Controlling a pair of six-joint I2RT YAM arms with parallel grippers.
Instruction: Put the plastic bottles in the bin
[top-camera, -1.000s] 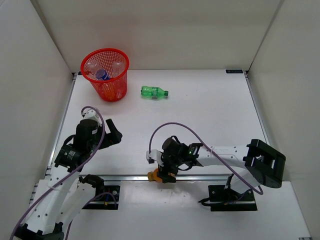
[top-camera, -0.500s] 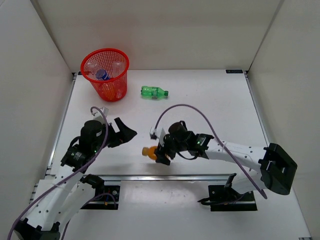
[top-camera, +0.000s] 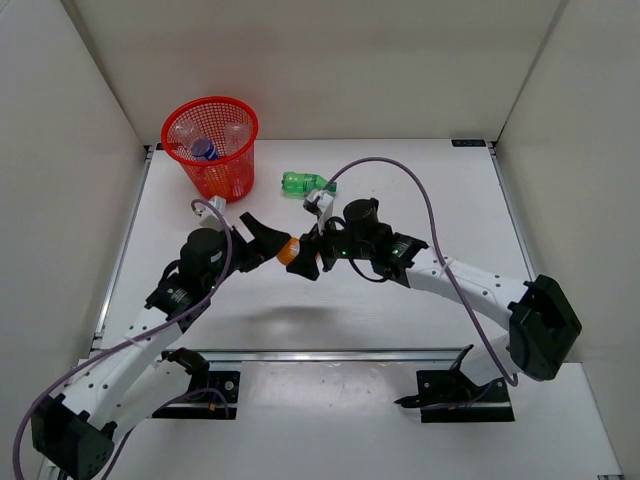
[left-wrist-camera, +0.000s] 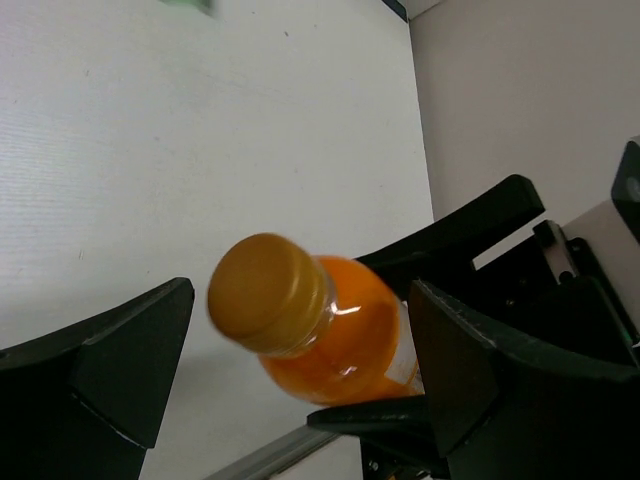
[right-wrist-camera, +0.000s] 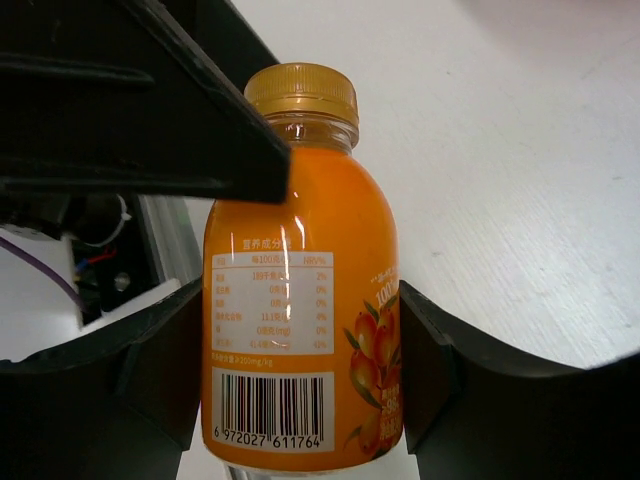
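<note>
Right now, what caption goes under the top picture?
Right gripper holds an orange bottle between fingers of the open left gripper; bin beyond.

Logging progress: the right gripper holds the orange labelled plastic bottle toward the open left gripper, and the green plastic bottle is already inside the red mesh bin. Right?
Not quite. The green plastic bottle lies on the white table beside the red mesh bin, not inside it, as the top view shows. The rest holds.

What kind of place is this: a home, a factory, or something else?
Most likely a robot test bench in a lab: two arms bolted to a white table, plain white walls around it, a red bin with bottles in it.
</note>
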